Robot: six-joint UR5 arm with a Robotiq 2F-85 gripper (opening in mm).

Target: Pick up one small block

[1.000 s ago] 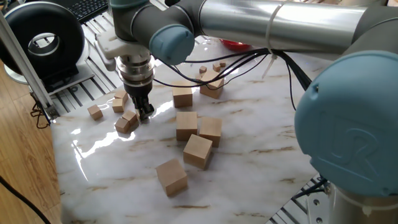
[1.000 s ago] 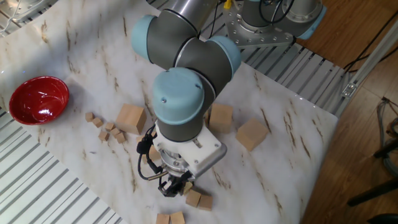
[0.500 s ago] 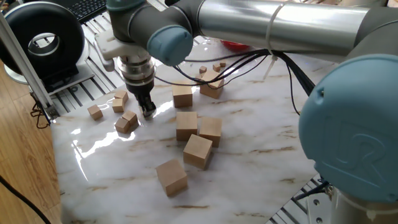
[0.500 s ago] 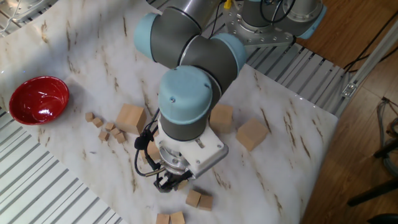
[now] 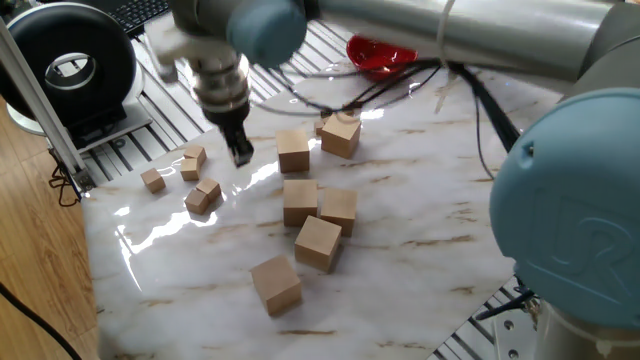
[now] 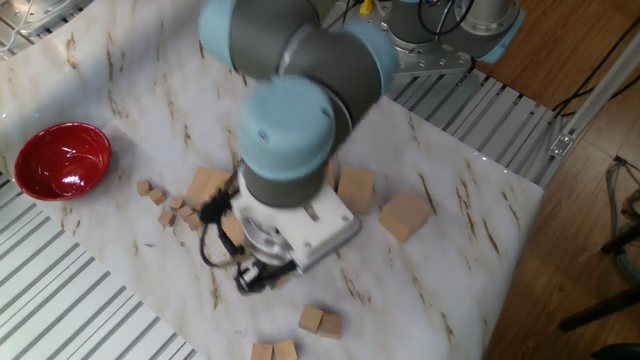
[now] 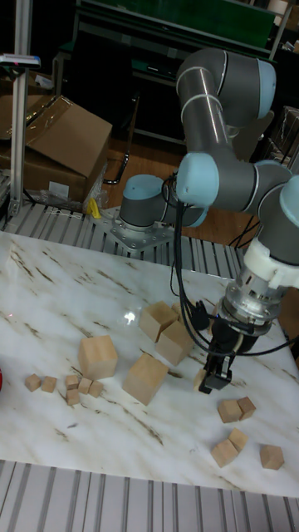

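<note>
Gripper [image 5: 242,152], dark, two-finger, on grey-and-blue robot arm [image 5: 480,40]: raised clear of white marbled tabletop [image 5: 430,230], pointing down, blurred. Fingers close together; clamped on anything or not, cannot tell.

Tiny light-tan plain wooden cube [image 5: 210,187]: lying on tabletop, touching a second alike, below and left of gripper, apart from it. Three more tiny cubes [image 5: 190,168] near, toward table edge.

Small tan shape [image 7: 199,381]: just beside fingertips in tall fixed view; too unclear to identify.

Larger tan wooden cubes [image 5: 300,200]: six, scattered mid-table, right of gripper.

Glossy red bowl [image 6: 62,160]: far end, well apart from gripper.
</note>
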